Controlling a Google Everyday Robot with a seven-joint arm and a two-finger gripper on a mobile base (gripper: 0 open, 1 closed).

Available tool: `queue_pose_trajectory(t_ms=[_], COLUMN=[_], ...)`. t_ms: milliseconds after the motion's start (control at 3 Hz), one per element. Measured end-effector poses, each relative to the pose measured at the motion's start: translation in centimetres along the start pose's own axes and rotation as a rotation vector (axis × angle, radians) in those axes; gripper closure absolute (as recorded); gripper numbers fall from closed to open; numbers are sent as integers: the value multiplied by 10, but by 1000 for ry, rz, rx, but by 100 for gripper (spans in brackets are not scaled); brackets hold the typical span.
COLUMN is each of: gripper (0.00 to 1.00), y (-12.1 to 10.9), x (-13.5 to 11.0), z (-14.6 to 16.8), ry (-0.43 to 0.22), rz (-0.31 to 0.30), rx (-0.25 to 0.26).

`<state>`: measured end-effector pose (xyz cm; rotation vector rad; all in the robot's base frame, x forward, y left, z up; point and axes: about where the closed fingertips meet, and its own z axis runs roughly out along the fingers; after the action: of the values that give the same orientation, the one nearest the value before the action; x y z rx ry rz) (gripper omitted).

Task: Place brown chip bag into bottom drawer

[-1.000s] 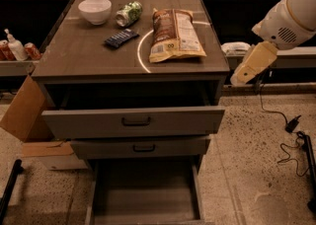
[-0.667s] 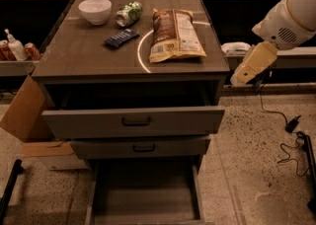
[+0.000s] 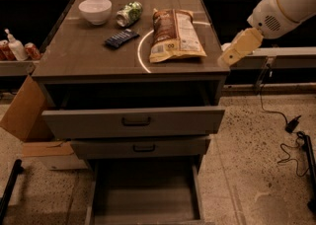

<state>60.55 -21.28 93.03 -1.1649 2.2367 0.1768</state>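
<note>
The brown chip bag point(image 3: 175, 34) lies flat on the right half of the grey cabinet's top point(image 3: 79, 56), its dark front up and its pale lower edge toward me. My gripper point(image 3: 228, 58), tan-coloured on a white arm, hangs just off the cabinet's right edge somewhat above top height, a short way right of the bag and not touching it. It holds nothing. The bottom drawer point(image 3: 145, 199) is pulled out at floor level and its flat grey floor is bare. The top drawer is partly pulled out above it.
On the top also stand a white bowl point(image 3: 95, 9), a green crushed can point(image 3: 129, 13) and a small dark blue packet point(image 3: 121, 38). A cardboard box point(image 3: 24, 115) leans at the left. Bottles point(image 3: 15, 46) sit on a left shelf. Cables point(image 3: 291, 120) lie on the floor right.
My gripper has moved left, closer to the cabinet's right edge and the bag. The bag and drawers have not moved.
</note>
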Motion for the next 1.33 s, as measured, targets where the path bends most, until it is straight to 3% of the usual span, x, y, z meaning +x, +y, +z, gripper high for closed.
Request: queue_pose_trajectory(t_ms=[333,667,1333], gripper=[0,0,0], y=[-13,-13,-38], x=[-15,-15,-38], z=[13,13,51], ry=[-21,-21,-105], rz=[44,45,165], rx=[7,7,10])
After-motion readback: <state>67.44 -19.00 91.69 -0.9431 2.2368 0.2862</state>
